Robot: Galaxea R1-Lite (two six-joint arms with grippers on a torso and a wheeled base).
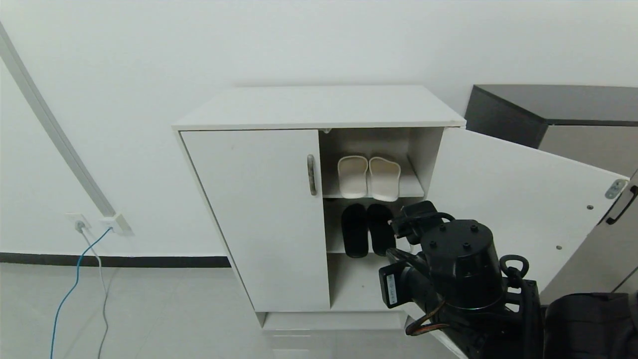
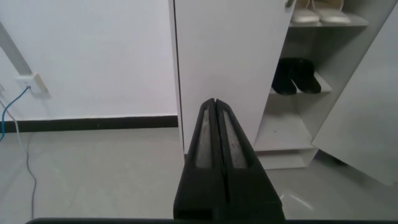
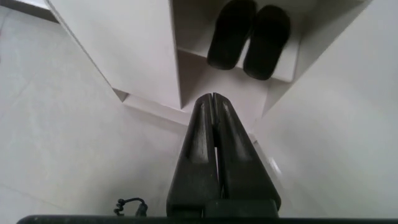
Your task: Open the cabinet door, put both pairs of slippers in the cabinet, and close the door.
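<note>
The white cabinet [image 1: 319, 107] stands against the wall with its right door [image 1: 518, 199] swung open and its left door [image 1: 259, 214] closed. A white pair of slippers [image 1: 369, 177] rests on the upper shelf, a black pair [image 1: 367, 229] on the middle shelf. In the left wrist view my left gripper [image 2: 215, 104] is shut and empty, low before the closed left door; the black slippers [image 2: 296, 76] and white slippers [image 2: 323, 15] appear off to one side. My right gripper [image 3: 213, 98] is shut and empty, just outside the cabinet below the black slippers [image 3: 249, 37]. The right arm [image 1: 448, 269] covers the bottom compartment's right part.
A dark cabinet [image 1: 553, 114] stands to the right, behind the open door. Wall sockets [image 1: 97, 222] with a blue and a grey cable [image 1: 75, 284] sit low on the left wall. Pale tiled floor [image 1: 149, 314] lies open before the cabinet's left half.
</note>
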